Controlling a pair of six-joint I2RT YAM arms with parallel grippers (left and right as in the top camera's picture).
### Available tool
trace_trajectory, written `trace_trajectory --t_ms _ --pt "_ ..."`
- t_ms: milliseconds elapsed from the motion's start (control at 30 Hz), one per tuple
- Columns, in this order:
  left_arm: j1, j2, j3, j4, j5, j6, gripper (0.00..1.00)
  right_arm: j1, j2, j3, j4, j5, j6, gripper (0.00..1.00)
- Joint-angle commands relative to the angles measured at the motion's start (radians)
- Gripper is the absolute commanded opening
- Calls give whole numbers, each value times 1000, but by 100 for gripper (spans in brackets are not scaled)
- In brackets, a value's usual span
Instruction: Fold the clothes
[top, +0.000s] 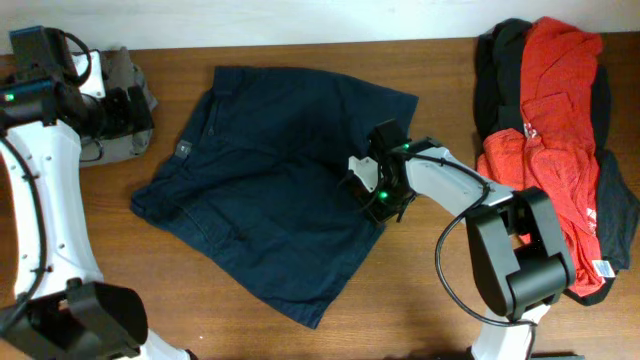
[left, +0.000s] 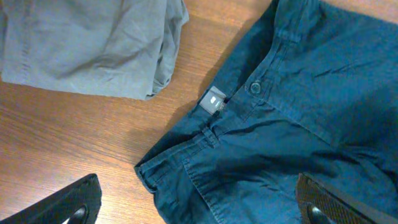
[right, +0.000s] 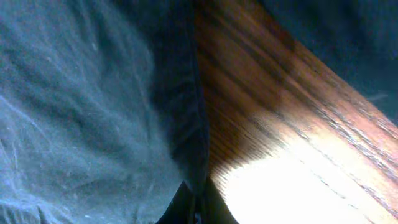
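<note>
Right gripper (top: 378, 192): clamped on the edge of the dark navy blue fabric shorts (top: 270, 170).
Left gripper (left: 199, 208): fingers (left: 74, 202) wide apart above the waistband (left: 249, 102).

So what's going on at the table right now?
The right claw is shut on the edge of the navy shorts, at the hem corner of one leg. The shorts lie spread out on the table, not yet folded. The left claw hangs open near their waistband, beside the grey shorts. A red and black pile sits at the right.

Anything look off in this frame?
Nothing damaged. The navy shorts lie skewed, diagonal to the table edge and wrinkled; the red T-shirt is heaped unfolded over black garments at the right.
</note>
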Motion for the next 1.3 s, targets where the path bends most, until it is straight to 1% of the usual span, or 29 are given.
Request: trace_trajectory --t_ms 0,167,300,367,400,433,467,500,567,600,667,733,767,1000,1133,1200,1267 --pt "-6 43 3 -5 14 20 99 -87 -10 -10 8 -10 12 4" --pt "-33 64 3 4 14 20 99 -262 -10 -10 62 -17 64 4" --pt "-60 83 3 5 11 20 99 -345 -10 19 99 -72 64 4" --pt "-71 95 3 5 11 20 99 -349 -10 56 82 -93 64 5" --pt "-75 100 3 5 11 20 99 -349 -10 76 68 -97 64 13" --pt "-83 110 3 5 11 27 99 -349 -10 136 11 -108 64 28" --pt "-89 117 3 3 11 37 99 -349 -10 185 -39 -119 64 35" --pt "-94 121 3 0 11 46 99 -350 -10 247 -108 -131 64 44" --pt "-104 124 3 -11 25 60 99 -350 -11 394 -272 -153 66 56" --pt "-106 121 3 -16 54 76 99 -350 -12 453 -332 -155 77 59" --pt "-106 100 3 -25 110 92 99 -349 -17 579 -451 -154 91 61" --pt "-106 70 3 -38 124 92 99 -349 -31 656 -521 -154 101 63" --pt "-106 27 3 -70 124 92 99 -349 -67 719 -590 -149 125 63" --pt "-106 -82 3 -183 106 68 99 -340 -218 725 -714 -105 156 64" --pt "-106 -146 3 -275 71 19 99 -311 -334 724 -813 0 236 66" --pt "-106 -175 -2 -311 71 0 99 -286 -390 723 -852 36 280 69" --pt "-106 -226 -55 -310 70 -35 99 -245 -444 696 -881 78 346 79"
